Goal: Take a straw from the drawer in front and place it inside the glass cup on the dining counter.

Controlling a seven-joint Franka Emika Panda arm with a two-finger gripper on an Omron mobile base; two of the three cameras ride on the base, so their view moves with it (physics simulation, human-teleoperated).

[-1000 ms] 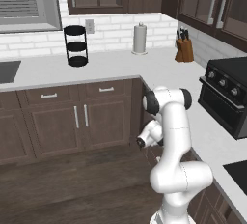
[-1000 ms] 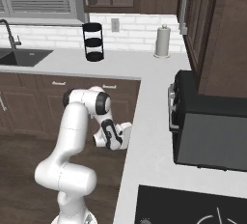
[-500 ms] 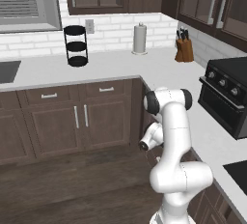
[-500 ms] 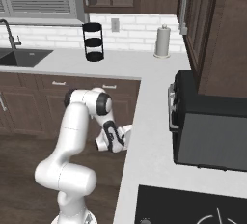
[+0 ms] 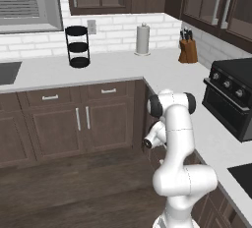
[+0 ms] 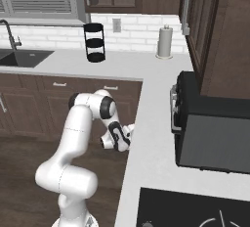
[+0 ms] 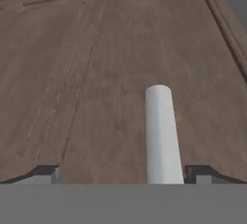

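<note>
The drawer (image 7: 96, 73) shows very close as a dark-brown wooden front across the hand view. Its silver bar handle (image 7: 161, 131) runs up between my fingers, nearer the right fingertip (image 7: 200, 172). My gripper (image 7: 123, 174) is open, with nothing held. In the left base view my hand (image 5: 150, 140) sits low, tucked under the edge of the right-hand worktop (image 5: 172, 77), against the cabinet front. The right base view has the same hand (image 6: 117, 140) under that edge. The straw, the glass cup and the dining counter are out of view.
A black tiered rack (image 5: 78, 47), a paper towel roll (image 5: 142, 39) and a knife block (image 5: 187, 50) stand on the white worktop. A black oven (image 5: 231, 99) sits at the right. Cabinets with drawers (image 5: 109, 91) line the back, above open wooden floor (image 5: 74, 187).
The hand has edged in toward the cabinet front under the counter edge. The jaws stay wide apart.
</note>
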